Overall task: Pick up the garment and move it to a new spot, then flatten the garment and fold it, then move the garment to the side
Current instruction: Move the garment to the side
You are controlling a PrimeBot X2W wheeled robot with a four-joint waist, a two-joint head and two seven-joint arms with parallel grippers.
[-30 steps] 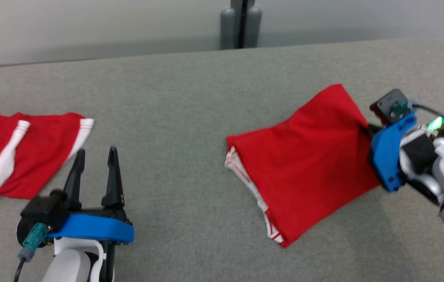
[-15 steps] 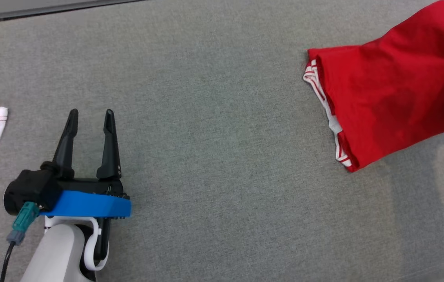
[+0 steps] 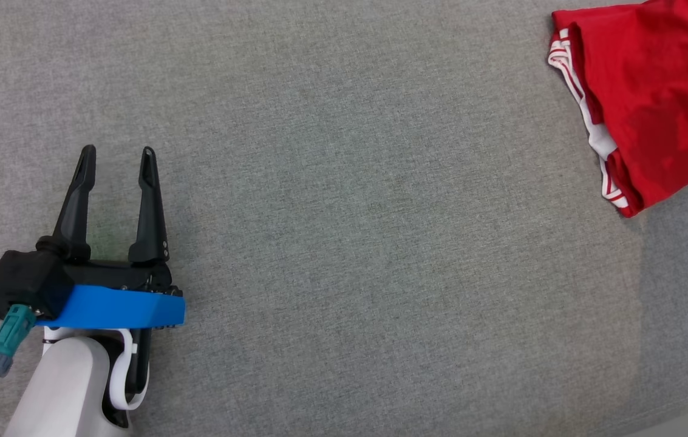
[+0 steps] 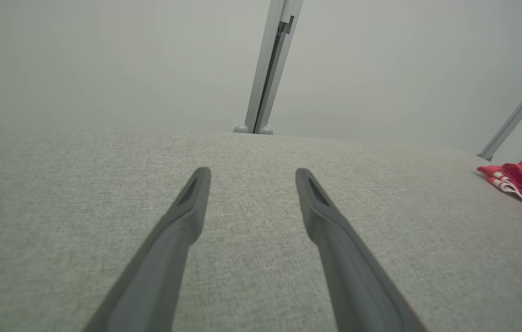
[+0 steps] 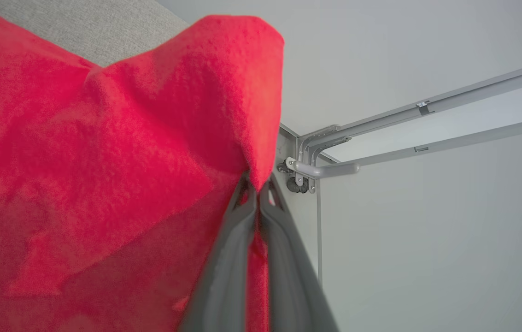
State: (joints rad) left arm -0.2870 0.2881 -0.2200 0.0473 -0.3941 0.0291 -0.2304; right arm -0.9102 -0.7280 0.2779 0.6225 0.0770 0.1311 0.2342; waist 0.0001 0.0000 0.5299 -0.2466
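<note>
From the head, the left fingers (image 3: pixel 149 206), long and dark on a blue-banded wrist, stand spread apart at the lower left over the grey woven fabric surface (image 3: pixel 350 243). The folded red cloth garment with white striped trim (image 3: pixel 659 103) sits at the upper right corner, cut off by the frame and well apart from them. From the left wrist, the same spread fingers point across the surface toward a grey upright post (image 4: pixel 272 64), with the garment at the far right edge. From the right wrist, the right fingers (image 5: pixel 224 267) are pressed together, pinching the garment's edge, which rises in a peak before grey metal rails (image 5: pixel 426 110).
</note>
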